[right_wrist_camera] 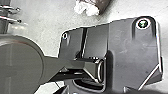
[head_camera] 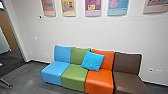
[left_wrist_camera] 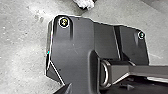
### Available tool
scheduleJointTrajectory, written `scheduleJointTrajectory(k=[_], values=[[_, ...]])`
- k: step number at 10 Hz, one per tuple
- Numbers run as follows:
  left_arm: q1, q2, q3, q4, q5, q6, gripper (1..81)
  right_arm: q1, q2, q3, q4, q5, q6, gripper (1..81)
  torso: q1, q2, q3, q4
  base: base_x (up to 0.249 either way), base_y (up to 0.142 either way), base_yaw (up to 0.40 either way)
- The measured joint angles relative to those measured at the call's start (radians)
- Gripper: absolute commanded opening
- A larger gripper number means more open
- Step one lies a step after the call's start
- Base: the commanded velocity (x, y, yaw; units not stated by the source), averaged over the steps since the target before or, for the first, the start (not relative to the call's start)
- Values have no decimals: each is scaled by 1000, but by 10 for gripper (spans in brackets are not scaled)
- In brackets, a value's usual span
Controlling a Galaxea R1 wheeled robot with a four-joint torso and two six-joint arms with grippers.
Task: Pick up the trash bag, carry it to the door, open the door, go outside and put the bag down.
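A white crumpled piece beside something dark lies on the floor past the robot's base plate in the left wrist view. In the right wrist view a similar white crumpled piece adjoins a dark brown, smooth-looking shape. This may be the trash bag, but I cannot tell for sure. It appears separate from both arms. How either gripper stands cannot be made out.
A row of blue, green, orange and brown seats with a bright blue cushion stands against the white wall under posters. An opening with a brown panel is at far left, and a metal leg stands at lower left.
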Motion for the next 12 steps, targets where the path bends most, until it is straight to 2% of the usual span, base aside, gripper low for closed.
scheduleJointTrajectory(k=[2,4,6,9,12], values=[[-30,-11,45,-26,29,-1,811,20,-99,111,20,3,7,811,45,-71,-66,-10,0,0,0],[-41,-27,50,-75,53,0,811,42,-155,194,40,3,9,811,77,-122,-87,-11,0,0,0],[-55,-41,50,-121,65,0,811,54,-200,237,54,3,10,811,123,-195,-93,-11,0,0,0],[-148,-57,50,-186,130,0,811,57,-249,274,84,3,11,811,193,-307,-93,-11,0,0,0],[-202,-80,49,-216,191,0,811,63,-279,294,99,2,16,811,264,-419,-93,-11,0,0,0]])
